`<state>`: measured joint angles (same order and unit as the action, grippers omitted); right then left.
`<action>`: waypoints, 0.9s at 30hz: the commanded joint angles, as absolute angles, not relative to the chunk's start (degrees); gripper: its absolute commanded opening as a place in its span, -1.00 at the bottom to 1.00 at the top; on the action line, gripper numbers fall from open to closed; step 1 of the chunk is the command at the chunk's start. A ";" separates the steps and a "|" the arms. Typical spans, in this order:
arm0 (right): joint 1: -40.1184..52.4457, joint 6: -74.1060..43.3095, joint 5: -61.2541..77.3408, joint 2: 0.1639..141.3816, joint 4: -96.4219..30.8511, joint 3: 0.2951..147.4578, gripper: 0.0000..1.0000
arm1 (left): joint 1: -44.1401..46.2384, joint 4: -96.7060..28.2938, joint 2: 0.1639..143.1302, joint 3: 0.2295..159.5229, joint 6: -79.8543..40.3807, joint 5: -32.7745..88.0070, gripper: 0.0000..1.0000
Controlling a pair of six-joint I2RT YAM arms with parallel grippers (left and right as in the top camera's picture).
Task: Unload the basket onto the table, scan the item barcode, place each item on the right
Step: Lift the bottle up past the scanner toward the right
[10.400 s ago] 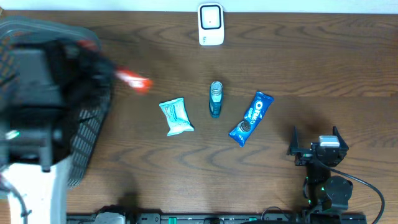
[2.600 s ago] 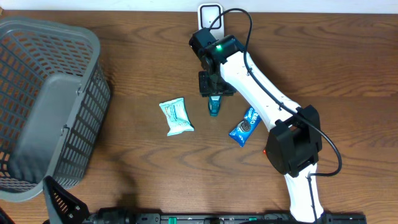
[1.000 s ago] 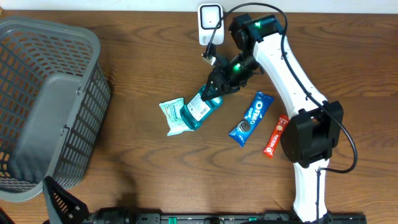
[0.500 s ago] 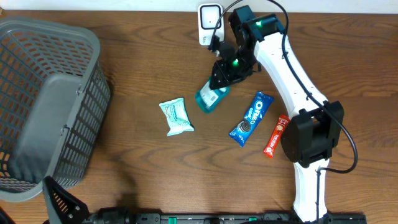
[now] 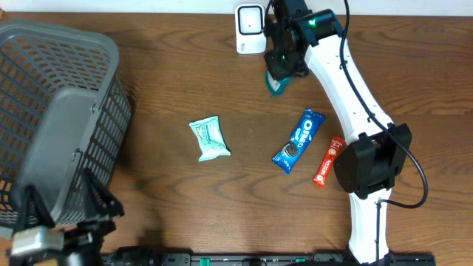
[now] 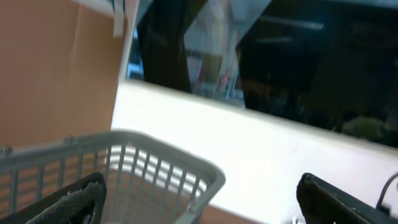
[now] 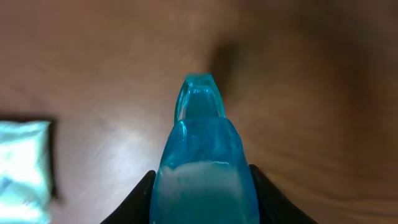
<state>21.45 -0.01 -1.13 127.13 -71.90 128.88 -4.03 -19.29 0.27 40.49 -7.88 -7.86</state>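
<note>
Relocated — blue bottle (image 5: pixel 276 86), carried up from beside the mint packet (image 5: pixel 209 138) to just below and right of the scanner (image 5: pixel 250 28). It is held by the right gripper (image 5: pixel 281 70), jaws clamped on its body. Left gripper (image 5: pixel 66 209) — far to the scanner's lower left, jaws spread wide, holding nothing. Judgement: the item is now close to the reader, and turning its barcode toward the scanner face likely remains.

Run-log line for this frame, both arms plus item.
phase: presenting item at scanner | right gripper: shut on teal bottle, held beside scanner | left gripper: open, at basket
</note>
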 commanded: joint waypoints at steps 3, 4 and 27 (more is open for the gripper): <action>21.10 -1.13 -12.91 126.98 -66.04 131.04 -0.96 | -4.32 -18.26 0.27 34.63 -4.93 -4.86 0.96; 21.10 -0.64 -13.45 126.98 -64.77 131.04 -0.95 | -4.32 -18.02 0.27 33.52 -4.23 -3.88 0.96; 28.34 22.02 -34.48 133.16 -26.48 131.04 -0.93 | -4.32 0.73 0.27 9.69 -3.44 5.89 0.96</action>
